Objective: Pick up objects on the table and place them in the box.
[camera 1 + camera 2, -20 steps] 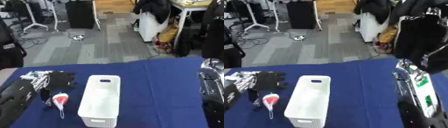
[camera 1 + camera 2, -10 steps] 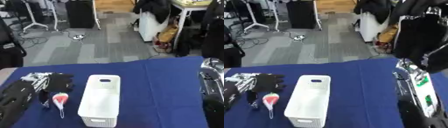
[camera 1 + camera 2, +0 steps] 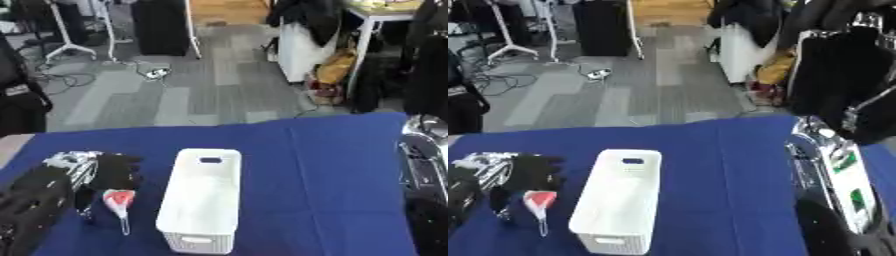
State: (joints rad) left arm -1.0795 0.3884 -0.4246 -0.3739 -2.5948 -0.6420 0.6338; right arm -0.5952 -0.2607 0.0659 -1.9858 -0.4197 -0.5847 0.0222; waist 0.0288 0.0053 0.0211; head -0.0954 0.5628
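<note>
Left eye view: the left hand point(image 3: 109, 170), black, is laid over a small red-and-white object with a thin handle point(image 3: 117, 204); its fingers are open. Beside it the white slotted plastic box point(image 3: 203, 200) is seen standing, apparently empty, on blue cloth point(image 3: 324, 190). The slim handle could be fumbled.

No text, label, brand, number or sign can be read on anything here.
</note>
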